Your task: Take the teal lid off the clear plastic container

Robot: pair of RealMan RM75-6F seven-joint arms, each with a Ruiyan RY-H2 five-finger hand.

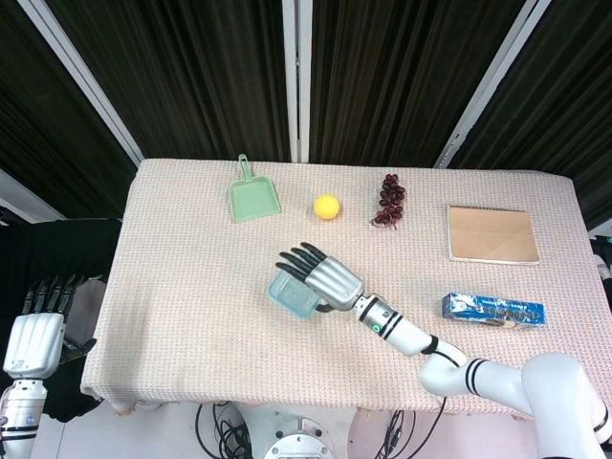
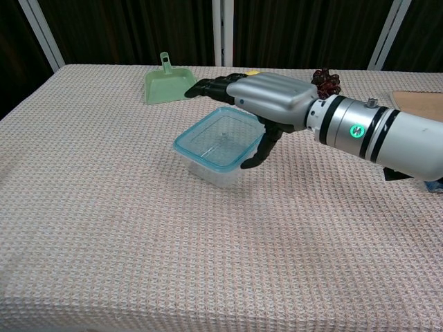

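A table (image 1: 191, 316) under a beige waffle-weave cloth stands before dark curtains (image 1: 382, 67) crossed by white bars.

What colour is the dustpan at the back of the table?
Light green. The dustpan shows best in the head view, unobstructed.

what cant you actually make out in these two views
- Contact of the right hand with the teal lid: the hand covers part of the lid in both views.
- Left hand: at the head view's edge, absent from chest view.
- Blue packet: print too small.
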